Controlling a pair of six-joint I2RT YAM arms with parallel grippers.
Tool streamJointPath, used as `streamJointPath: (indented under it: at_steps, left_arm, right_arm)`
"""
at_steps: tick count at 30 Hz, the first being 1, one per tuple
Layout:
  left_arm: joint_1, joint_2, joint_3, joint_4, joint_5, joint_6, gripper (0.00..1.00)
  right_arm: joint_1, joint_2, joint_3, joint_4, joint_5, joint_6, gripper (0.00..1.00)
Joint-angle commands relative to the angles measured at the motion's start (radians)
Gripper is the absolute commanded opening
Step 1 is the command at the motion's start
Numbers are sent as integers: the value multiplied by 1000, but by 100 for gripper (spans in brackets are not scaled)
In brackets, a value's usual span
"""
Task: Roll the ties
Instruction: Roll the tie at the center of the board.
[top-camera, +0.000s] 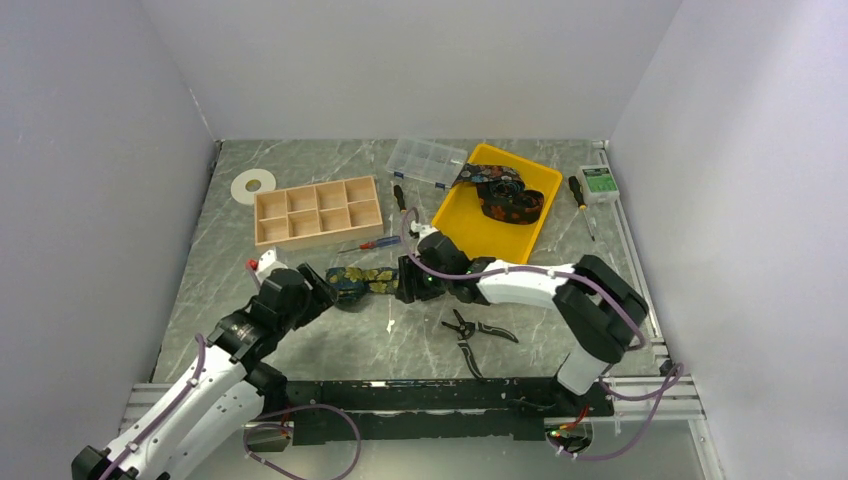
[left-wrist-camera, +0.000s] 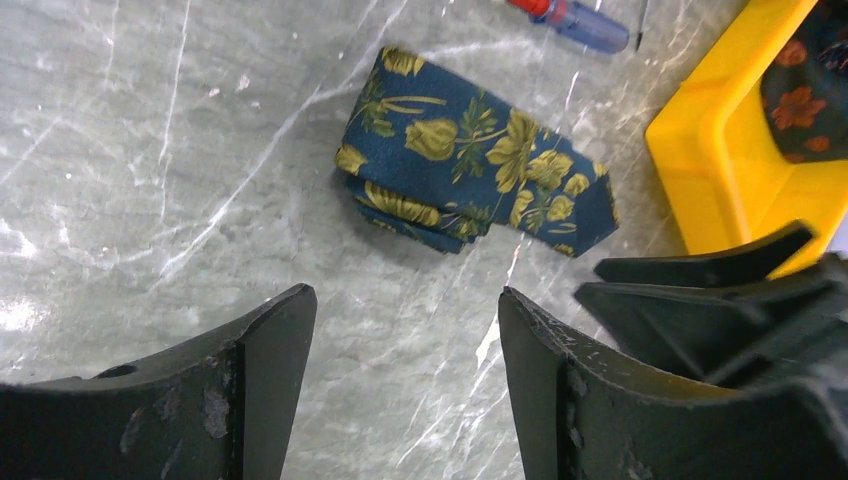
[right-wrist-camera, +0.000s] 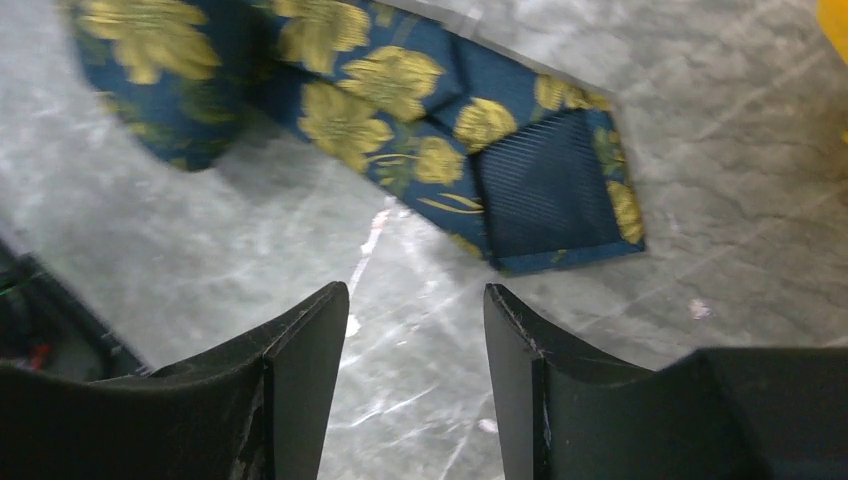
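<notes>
A navy tie with yellow flowers (top-camera: 358, 280) lies on the marble table as a short, loosely folded bundle between my two grippers. In the left wrist view the tie (left-wrist-camera: 470, 170) lies ahead of my left gripper (left-wrist-camera: 405, 300), which is open, empty and apart from it. In the right wrist view the tie (right-wrist-camera: 400, 110) shows its pointed end with dark lining, just ahead of my right gripper (right-wrist-camera: 415, 295), also open and empty. My left gripper (top-camera: 318, 290) is at the tie's left end, my right gripper (top-camera: 405, 280) at its right end. A second dark tie with orange flowers (top-camera: 505, 195) lies bunched in the yellow tray (top-camera: 470, 230).
Black-handled pliers (top-camera: 475, 330) lie near the right arm. A wooden compartment box (top-camera: 318, 212), a clear organiser (top-camera: 428, 160), a tape roll (top-camera: 253, 186) and a red-handled screwdriver (top-camera: 370, 244) sit behind. Another screwdriver (top-camera: 580, 200) and a small green device (top-camera: 600, 182) are at the right.
</notes>
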Motion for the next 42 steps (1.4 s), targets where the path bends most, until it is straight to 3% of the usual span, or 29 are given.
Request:
streamJointPath:
  at_steps: [1, 16, 24, 28, 33, 37, 42]
  left_arm:
    - [17, 16, 78, 24, -52, 5, 72]
    - [29, -49, 55, -38, -117, -1, 72]
    - [33, -24, 93, -131, -75, 29, 68]
    - [33, -20, 65, -141, 48, 19, 58]
    - [32, -33, -60, -39, 268, -39, 36]
    - [16, -68, -162, 44, 320, -93, 5]
    - [-10, 6, -214, 161, 299, -98, 3]
  right_arm:
    - [-2, 72, 16, 20, 99, 20, 56]
    - [-4, 311, 228, -51, 242, -78, 49]
    - [0, 186, 199, -70, 247, -90, 57]
    - [11, 139, 190, -66, 187, -93, 58]
    - [19, 121, 208, -71, 133, -82, 58]
    - [36, 121, 177, -42, 126, -60, 58]
    - [54, 157, 158, -2, 110, -31, 56]
